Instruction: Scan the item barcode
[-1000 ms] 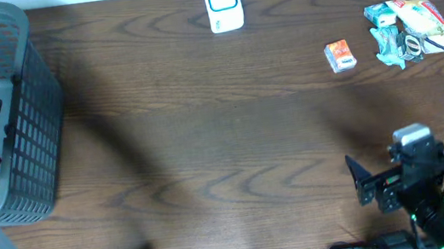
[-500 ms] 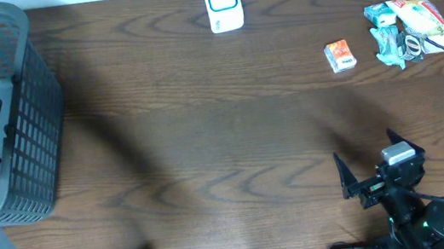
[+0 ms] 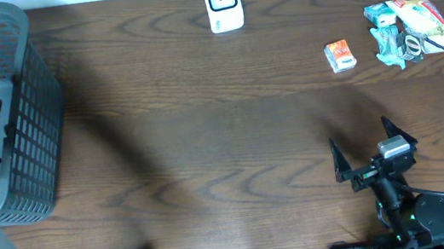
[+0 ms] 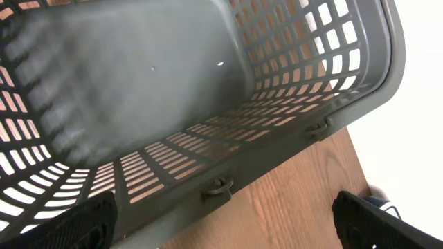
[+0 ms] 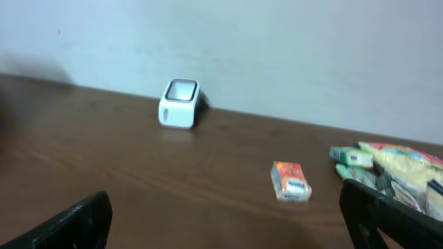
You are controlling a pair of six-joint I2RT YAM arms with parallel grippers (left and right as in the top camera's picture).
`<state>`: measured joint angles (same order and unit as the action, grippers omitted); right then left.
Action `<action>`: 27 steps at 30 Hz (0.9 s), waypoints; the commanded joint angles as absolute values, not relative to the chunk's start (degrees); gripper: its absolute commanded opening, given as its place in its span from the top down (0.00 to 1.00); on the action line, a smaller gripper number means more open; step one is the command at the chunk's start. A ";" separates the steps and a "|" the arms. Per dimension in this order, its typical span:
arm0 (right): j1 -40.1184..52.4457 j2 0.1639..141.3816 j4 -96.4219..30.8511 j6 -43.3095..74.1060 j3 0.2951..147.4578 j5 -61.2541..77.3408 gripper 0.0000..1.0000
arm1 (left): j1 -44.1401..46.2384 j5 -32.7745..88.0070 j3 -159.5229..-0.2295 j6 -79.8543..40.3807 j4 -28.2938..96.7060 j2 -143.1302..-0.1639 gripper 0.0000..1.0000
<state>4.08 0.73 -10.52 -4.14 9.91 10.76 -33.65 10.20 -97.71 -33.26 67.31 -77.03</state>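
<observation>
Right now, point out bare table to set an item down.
Widest bare stretch: the centre of the dark wooden table, between the grey lattice basket, the white scanner and the right claw. Crowded: far right corner, orange box beside piled snack packets.

Right hand (image 3: 363, 147) open, low, left hand (image 4: 223, 223) open

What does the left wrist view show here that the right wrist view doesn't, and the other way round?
Only the left wrist view shows the grey slotted basket, seen from above its rim. Only the right wrist view shows the small orange box and the pile of packets. Both show the brown wooden table and their own dark fingers, the left fingers and the right fingers, spread wide at the bottom corners with nothing between them.
</observation>
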 commanded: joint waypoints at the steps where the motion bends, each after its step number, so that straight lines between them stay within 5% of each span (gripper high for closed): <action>1: 3.68 0.32 -7.09 -3.20 7.46 11.31 0.01 | -33.85 9.89 -98.50 -33.74 67.40 -76.73 0.02; 11: 3.66 0.32 4.34 -3.16 0.27 11.09 0.01 | -33.85 9.89 -98.50 -33.74 67.40 -76.73 0.02; 27: 3.68 0.32 -4.54 4.71 0.30 0.82 0.01 | -33.85 9.89 -98.50 -33.74 67.40 -76.73 0.02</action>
